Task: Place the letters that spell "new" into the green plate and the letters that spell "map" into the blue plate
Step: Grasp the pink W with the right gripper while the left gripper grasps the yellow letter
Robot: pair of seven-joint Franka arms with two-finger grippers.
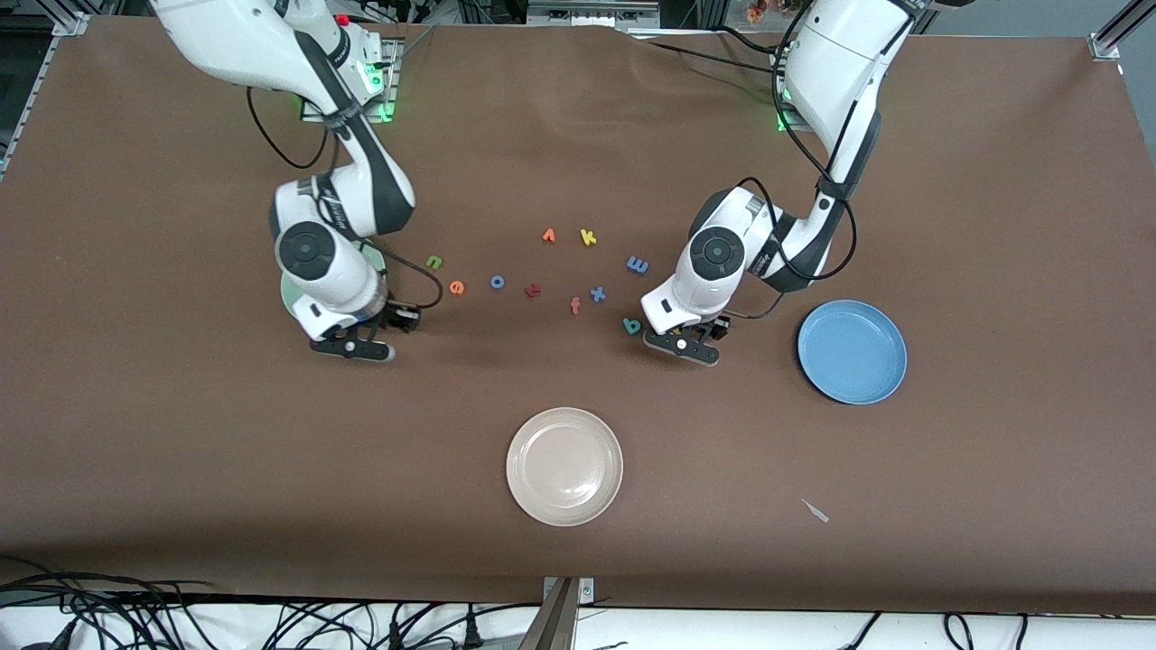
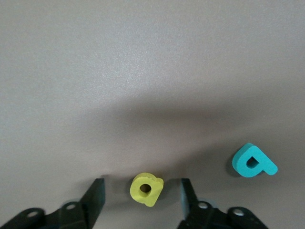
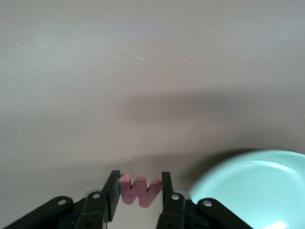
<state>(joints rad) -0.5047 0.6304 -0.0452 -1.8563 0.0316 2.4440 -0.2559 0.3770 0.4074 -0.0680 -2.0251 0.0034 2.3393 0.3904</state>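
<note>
Risk, nearest first: left pincer [image 2: 142, 202] stood released astride the yellow a [image 2: 147, 189], just beside the p [image 1: 631, 325]; an off-centre close could flick it. Right pincer [image 3: 139, 191] clenched the w [image 3: 139, 189] beside the green plate [image 3: 248, 186]; a thin hold might slip. That plate was mostly hidden in the front view.

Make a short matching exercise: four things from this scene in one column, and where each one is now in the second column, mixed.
Things
1. salmon w
2. yellow a
3. teal p
4. beige plate

Places
A. between the left gripper's open jaws
B. nearest the front camera
C. on the table beside the yellow a
D. clamped in the right gripper, next to the green plate

Pairs: 1-D, 2-A, 3-C, 4-B
</note>
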